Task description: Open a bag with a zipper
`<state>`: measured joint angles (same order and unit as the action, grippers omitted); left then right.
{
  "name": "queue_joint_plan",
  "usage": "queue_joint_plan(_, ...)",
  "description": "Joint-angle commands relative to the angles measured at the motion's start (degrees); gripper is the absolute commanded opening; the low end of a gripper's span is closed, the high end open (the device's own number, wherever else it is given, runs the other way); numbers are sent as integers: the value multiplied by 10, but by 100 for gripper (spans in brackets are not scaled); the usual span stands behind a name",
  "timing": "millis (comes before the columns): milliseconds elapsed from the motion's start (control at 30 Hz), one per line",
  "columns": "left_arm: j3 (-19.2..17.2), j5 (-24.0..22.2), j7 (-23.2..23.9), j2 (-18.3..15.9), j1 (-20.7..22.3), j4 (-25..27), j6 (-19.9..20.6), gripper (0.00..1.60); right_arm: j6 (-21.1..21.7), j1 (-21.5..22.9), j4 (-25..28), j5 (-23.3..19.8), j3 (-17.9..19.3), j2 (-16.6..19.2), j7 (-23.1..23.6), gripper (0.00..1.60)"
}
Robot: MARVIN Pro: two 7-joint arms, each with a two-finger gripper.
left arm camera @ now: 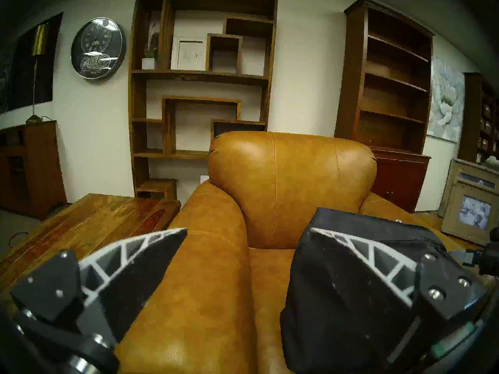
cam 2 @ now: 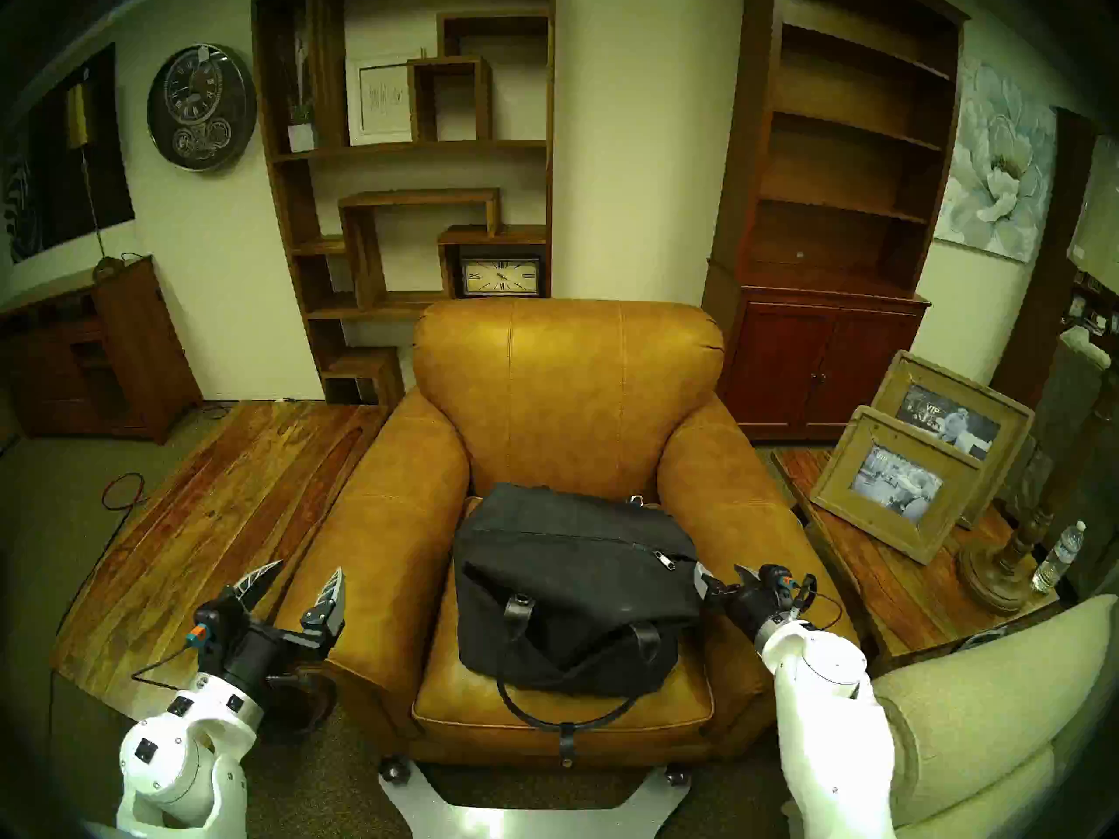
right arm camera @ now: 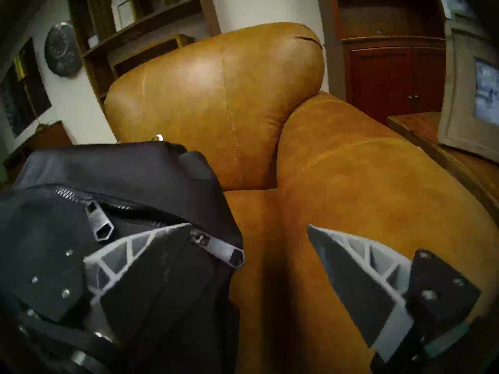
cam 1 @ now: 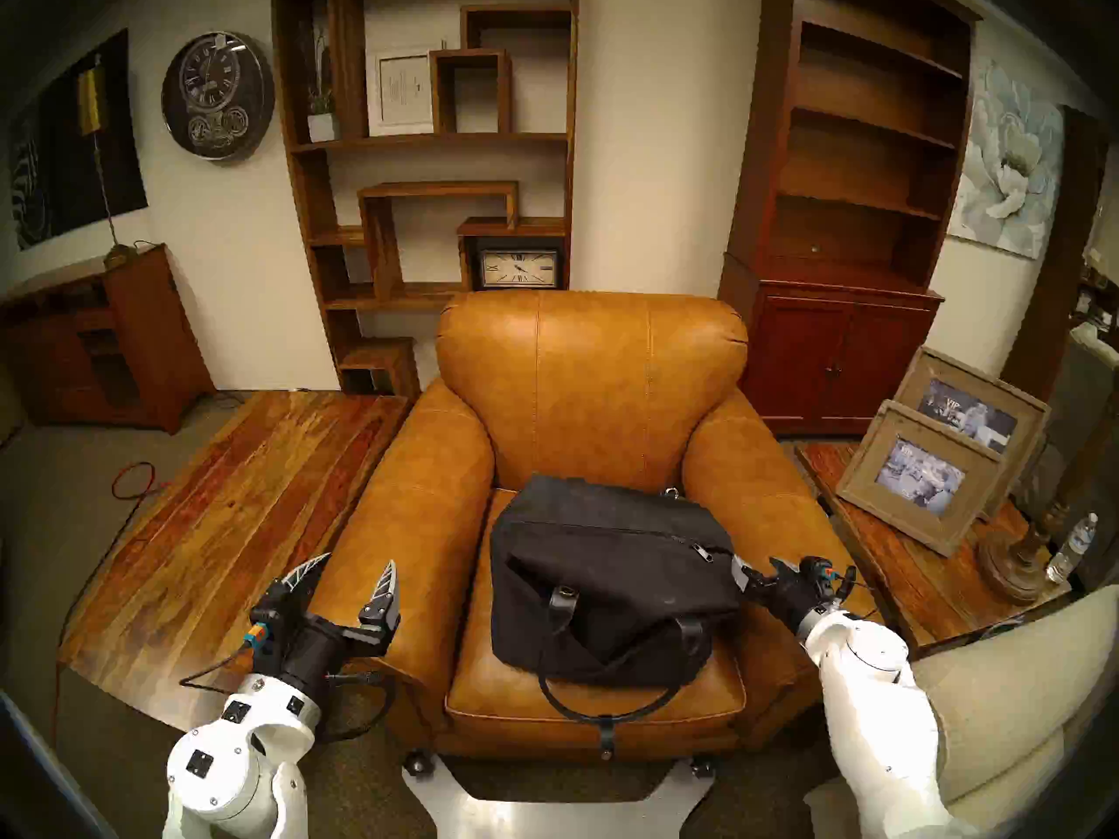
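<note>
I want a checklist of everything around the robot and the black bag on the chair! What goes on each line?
Surface: tan leather armchair; its seat carries the bag.
Job's things: black bag slumped on the seat, one handle drooping over the front edge; zipper along its top, with one pull tab lying on the fabric and a second tab at the bag's end.
Clutter: nothing seen on the seat besides the bag.
Grippers: left gripper open, above the chair's arm; right gripper open, holding nothing, by the bag's end.
Cables: red cable on the floor.
Surroundings: shelves, wall clock, picture frames, water bottle.
</note>
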<state>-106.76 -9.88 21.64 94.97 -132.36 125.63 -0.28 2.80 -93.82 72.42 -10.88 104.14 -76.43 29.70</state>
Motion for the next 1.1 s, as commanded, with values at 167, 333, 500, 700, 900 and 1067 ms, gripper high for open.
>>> queue_joint_plan(167, 0, 0, 1, 0, 1, 11, -1, 160, -17, -46, 70, 61, 11, 95, 78, 160)
queue_joint_plan(333, 0, 0, 1, 0, 1, 11, -2, 160, -16, -50, 88, 67, 31, 123, 135, 160)
queue_joint_plan(500, 0, 0, 1, 0, 0, 12, -1, 160, -20, -24, 60, 76, 16, 155, 186, 160)
queue_joint_plan(700, 0, 1, 1, 0, 0, 12, -1, 160, -30, 22, 18, 100, -25, 159, 206, 160)
queue_joint_plan(900, 0, 1, 1, 0, 1, 12, -1, 160, -48, 59, -23, 131, -60, 160, 205, 160)
queue_joint_plan(1067, 0, 1, 1, 0, 1, 11, -1, 160, -61, 89, -50, 154, -78, 164, 204, 160)
